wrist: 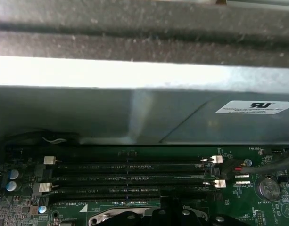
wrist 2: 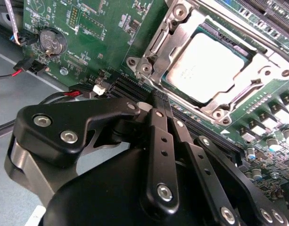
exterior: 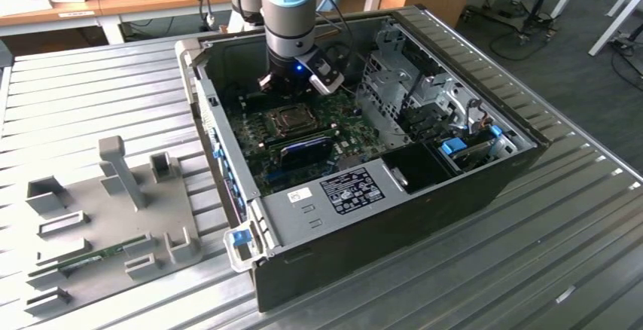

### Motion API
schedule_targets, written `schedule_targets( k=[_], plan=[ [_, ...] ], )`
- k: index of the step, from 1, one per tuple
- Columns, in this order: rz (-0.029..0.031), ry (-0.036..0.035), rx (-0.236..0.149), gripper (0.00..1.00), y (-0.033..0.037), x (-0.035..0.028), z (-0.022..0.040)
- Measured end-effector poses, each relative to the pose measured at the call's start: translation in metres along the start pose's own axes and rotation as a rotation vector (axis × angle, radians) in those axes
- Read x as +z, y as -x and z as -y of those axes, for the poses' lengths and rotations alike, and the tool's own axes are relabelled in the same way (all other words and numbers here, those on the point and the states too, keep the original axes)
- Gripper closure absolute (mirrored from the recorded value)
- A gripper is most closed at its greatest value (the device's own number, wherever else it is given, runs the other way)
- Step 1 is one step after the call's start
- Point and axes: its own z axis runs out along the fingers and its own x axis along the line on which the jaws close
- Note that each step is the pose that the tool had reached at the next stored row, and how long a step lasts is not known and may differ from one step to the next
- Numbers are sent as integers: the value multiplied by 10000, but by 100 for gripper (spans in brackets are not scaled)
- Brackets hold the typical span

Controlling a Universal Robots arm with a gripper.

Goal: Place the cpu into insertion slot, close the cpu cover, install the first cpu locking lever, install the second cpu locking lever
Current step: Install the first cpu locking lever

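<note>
1. Black jointed metal tool (wrist 2: 157,98): nearest the lens in the second wrist view. Fingers clenched together, nothing seen between them. Tip just beside the cpu cover, over the black memory slots (wrist: 127,179), apart from the cover itself.
2. Silvery square hinged cpu cover (wrist 2: 179,37): lying flat, down over the socket on the green motherboard (wrist 2: 111,28).
3. Thin square cpu with dull grey metal top (wrist 2: 208,68): seated in the socket, showing through the cover's window.
4. Locking levers: cannot tell whether latched.
5. Round silver coin battery (wrist 2: 52,41): on the board, well apart from the cpu cover.
6. Open black computer case (exterior: 483,187): encloses the cpu cover, resting on the ribbed metal table (exterior: 562,255).
7. Grey fixture plate (exterior: 111,209): outside the case, well apart from the cpu cover, toward the exterior view's left.
</note>
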Motion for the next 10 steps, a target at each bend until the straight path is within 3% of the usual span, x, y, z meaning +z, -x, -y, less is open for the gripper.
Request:
schedule_targets(
  k=[10],
  plan=[
    [5,-3,25,89,4,-1,22]
  ],
)
